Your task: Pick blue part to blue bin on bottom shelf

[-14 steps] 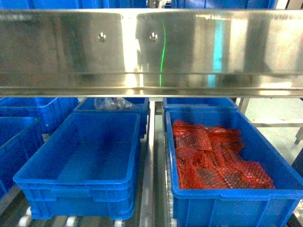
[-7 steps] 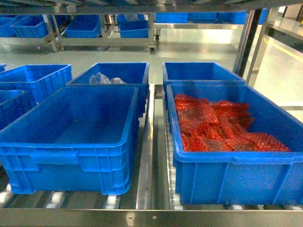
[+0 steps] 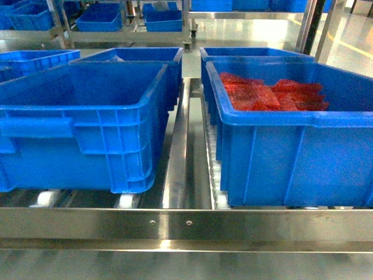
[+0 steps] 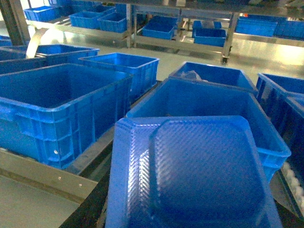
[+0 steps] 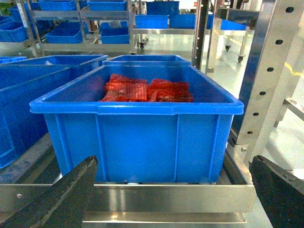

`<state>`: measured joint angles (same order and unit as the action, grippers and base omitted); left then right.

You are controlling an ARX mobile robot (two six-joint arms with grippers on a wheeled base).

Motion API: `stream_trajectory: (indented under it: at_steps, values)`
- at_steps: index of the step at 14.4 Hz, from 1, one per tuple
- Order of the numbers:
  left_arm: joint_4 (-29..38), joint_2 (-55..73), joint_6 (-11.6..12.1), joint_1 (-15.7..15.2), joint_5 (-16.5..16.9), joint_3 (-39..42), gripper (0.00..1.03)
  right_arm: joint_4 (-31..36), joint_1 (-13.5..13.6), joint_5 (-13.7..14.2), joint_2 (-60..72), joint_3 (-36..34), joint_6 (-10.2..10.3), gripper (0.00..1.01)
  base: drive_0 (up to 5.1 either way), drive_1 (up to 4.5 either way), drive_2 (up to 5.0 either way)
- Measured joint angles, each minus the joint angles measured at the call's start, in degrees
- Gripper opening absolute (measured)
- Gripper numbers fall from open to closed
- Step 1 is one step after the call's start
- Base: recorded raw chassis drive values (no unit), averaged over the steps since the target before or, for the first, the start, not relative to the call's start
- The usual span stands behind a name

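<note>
The blue part [image 4: 190,175], a flat textured bright-blue tray piece, fills the lower left wrist view and hangs just short of the blue bin [image 4: 190,99]. It hides my left gripper's fingers, which grip it from below. In the head view the blue bin [image 3: 76,125] stands on the left of the bottom shelf [image 3: 186,224], behind the shiny front rail. No gripper shows in the head view. My right gripper [image 5: 172,161] is open, its black fingers [image 5: 71,190] wide apart before the shelf rail [image 5: 171,197], holding nothing.
A like crate [image 3: 291,146] with red bubble-wrap bags [image 3: 271,96] sits right of the blue bin, straight ahead of the right gripper. More blue crates stand behind and to the left [image 4: 52,109]. A perforated steel upright [image 5: 270,71] stands at the rack's right end.
The head view has dropped from the upper shelf's steel rail to level with the bottom shelf's front rail. The crates and their contents have not moved.
</note>
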<state>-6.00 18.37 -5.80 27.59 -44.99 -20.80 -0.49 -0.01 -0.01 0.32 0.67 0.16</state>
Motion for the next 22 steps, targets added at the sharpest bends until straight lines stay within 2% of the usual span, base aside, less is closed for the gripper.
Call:
stream_trajectory:
  at_steps: [7,22]
  values:
    - [0.04,0.0,0.02,0.0,-0.02,0.0,0.43,0.22,0.0,0.02,0.0,0.0,0.0,0.98,0.0,0.0,0.0]
    - [0.02,0.02,0.02,0.02,0.02,0.0,0.43,0.13,0.0,-0.02,0.0,0.0,0.0,0.98,-0.1,4.04,-4.2]
